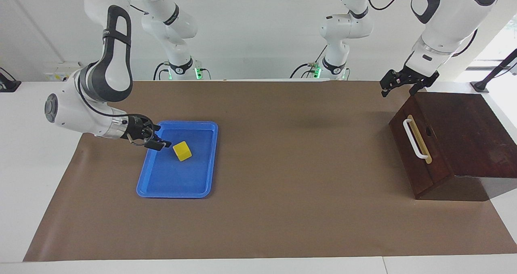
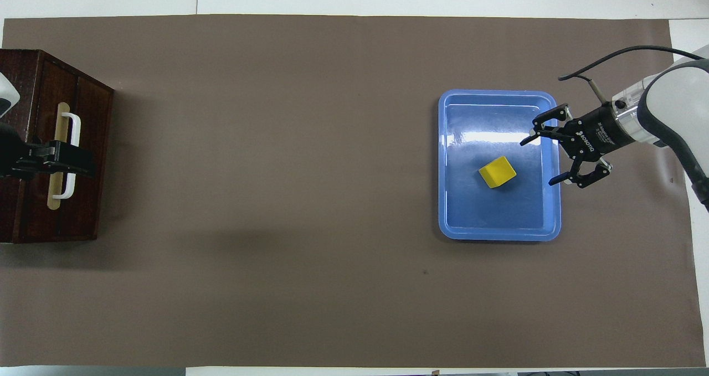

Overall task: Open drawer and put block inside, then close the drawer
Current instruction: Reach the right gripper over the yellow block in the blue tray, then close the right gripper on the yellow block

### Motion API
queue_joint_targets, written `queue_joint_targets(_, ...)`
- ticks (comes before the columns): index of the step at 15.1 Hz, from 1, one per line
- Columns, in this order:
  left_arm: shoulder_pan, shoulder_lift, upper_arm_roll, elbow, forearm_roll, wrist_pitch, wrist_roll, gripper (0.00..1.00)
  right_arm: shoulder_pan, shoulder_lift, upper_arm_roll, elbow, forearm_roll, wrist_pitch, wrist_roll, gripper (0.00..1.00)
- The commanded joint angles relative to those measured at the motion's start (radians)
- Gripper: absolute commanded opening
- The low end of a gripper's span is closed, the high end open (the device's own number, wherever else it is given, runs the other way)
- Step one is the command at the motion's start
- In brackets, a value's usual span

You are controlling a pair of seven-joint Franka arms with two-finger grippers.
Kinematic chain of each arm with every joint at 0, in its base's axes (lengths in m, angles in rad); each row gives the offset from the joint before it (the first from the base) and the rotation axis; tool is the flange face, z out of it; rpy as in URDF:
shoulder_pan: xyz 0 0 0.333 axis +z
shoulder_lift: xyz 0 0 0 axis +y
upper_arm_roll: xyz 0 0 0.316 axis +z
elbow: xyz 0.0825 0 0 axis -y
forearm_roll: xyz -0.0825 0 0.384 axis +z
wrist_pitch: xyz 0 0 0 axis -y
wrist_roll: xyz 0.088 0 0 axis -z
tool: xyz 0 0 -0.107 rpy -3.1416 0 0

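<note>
The yellow block (image 1: 182, 151) (image 2: 497, 172) lies in the blue tray (image 1: 173, 193) (image 2: 498, 235). My right gripper (image 1: 160, 142) (image 2: 538, 162) hangs low over the tray's rim at the right arm's end, open, its fingertips pointing at the block with a small gap to it. The drawer (image 1: 434, 161) (image 2: 88, 116) of the dark wooden box stands shut at the left arm's end, its white handle (image 1: 415, 139) showing. My left gripper (image 1: 398, 91) (image 2: 77, 163) waits open in the air above the drawer's front, holding nothing.
A brown mat (image 1: 291, 209) covers most of the table. The wooden box's top (image 1: 464, 132) is flat and level. Bare mat lies between tray and box.
</note>
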Motion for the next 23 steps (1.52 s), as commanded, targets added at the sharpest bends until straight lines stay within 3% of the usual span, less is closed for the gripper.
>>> queue_joint_targets(1, 0.004, -0.008, 0.002, 0.003, -0.017, -0.008, 0.004, 1.0, -0.013, 0.122, 0.004, 0.133, 0.028, -0.084, 0.02, 1.0)
queue_joint_targets(5, 0.004, -0.008, 0.002, 0.003, -0.017, -0.009, 0.004, 1.0, -0.013, 0.189, -0.001, 0.171, 0.06, -0.086, 0.022, 1.0)
queue_joint_targets(8, 0.004, -0.008, 0.002, 0.003, -0.017, -0.008, 0.004, 1.0, -0.01, 0.234, -0.03, 0.187, 0.164, -0.082, 0.054, 1.0)
queue_joint_targets(11, 0.004, -0.008, 0.002, 0.003, -0.017, -0.008, 0.004, 1.0, -0.01, 0.318, -0.03, 0.279, 0.178, -0.094, 0.072, 1.0)
queue_joint_targets(23, 0.004, -0.008, 0.002, 0.003, -0.017, -0.009, 0.004, 1.0, -0.013, 0.329, -0.028, 0.187, 0.185, -0.157, 0.063, 1.0)
